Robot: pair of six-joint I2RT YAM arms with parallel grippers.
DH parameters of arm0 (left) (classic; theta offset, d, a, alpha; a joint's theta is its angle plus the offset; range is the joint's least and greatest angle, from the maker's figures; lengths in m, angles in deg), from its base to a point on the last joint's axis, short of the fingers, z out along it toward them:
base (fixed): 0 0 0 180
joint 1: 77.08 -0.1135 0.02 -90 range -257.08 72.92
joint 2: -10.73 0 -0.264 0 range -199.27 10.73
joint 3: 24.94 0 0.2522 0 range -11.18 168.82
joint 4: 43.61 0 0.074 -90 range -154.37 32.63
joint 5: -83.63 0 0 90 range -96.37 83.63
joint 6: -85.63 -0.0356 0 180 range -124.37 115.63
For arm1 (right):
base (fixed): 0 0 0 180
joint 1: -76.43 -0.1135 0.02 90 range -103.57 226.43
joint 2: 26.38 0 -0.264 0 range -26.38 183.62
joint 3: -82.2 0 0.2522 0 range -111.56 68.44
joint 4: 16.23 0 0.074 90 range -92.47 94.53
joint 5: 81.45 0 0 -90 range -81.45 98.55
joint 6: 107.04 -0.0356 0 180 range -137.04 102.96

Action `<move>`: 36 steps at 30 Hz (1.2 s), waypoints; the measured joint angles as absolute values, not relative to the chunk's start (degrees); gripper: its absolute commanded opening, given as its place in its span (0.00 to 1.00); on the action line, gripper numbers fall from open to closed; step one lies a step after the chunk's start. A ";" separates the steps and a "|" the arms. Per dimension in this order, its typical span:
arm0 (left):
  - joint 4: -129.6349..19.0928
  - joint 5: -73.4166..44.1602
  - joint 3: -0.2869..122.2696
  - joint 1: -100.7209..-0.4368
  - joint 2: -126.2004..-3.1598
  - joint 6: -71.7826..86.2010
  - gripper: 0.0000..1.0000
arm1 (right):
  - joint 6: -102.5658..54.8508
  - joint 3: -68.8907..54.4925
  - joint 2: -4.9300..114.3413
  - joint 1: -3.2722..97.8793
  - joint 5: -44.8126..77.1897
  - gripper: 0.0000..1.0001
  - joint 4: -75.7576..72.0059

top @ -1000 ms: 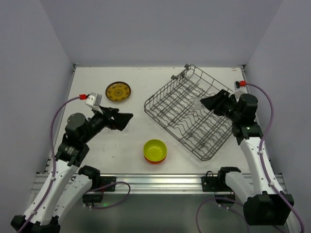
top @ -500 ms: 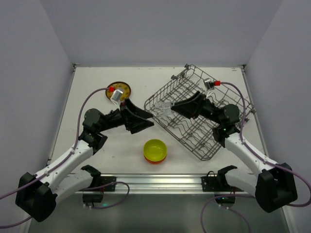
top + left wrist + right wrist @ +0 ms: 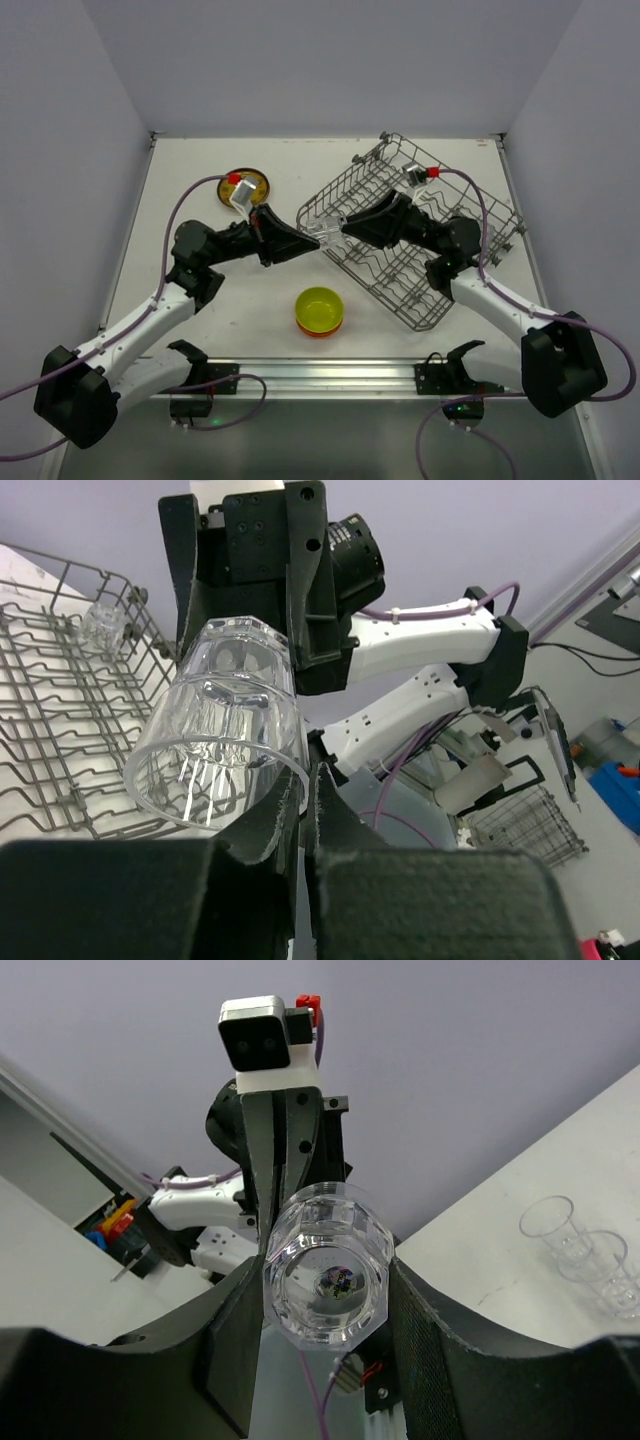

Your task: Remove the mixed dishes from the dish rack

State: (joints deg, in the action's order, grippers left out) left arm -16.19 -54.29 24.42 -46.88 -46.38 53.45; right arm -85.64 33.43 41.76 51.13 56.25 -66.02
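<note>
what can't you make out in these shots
Top view: the glass is too small and clear to tell who holds it.
Left wrist view: the left gripper hides its own contact with the glass rim.
Top view: the green bowl covers most of the orange bowl beneath.
Right wrist view: the spare glasses run off the right edge.
</note>
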 measured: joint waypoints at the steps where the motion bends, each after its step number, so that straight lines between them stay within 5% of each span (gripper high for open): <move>1: -16.25 -54.16 24.59 -46.88 -46.38 52.99 0.00 | -85.68 33.45 41.85 51.22 56.14 0.94 -66.11; 7: -38.15 -44.43 32.48 -46.51 -45.13 42.46 0.00 | -81.90 33.67 39.27 52.44 55.51 0.99 -61.12; 11: -68.49 -18.40 50.03 -47.65 -47.12 32.86 0.00 | -71.26 29.69 32.12 56.55 41.32 0.99 -30.66; 17: -88.99 0.99 58.08 -70.01 -53.65 22.74 0.00 | -56.02 18.98 28.47 58.69 19.31 0.99 2.68; 25: -101.76 3.85 52.41 -76.70 -61.28 18.55 0.00 | -46.78 18.98 19.95 58.76 11.36 0.99 20.07; 36: -105.43 1.32 52.44 -77.96 -74.83 16.34 0.03 | -44.07 19.68 15.43 58.76 11.36 0.99 22.57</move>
State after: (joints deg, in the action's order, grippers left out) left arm -105.43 1.32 52.44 -77.96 -74.83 16.34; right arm -44.07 19.68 15.43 58.76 11.36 22.57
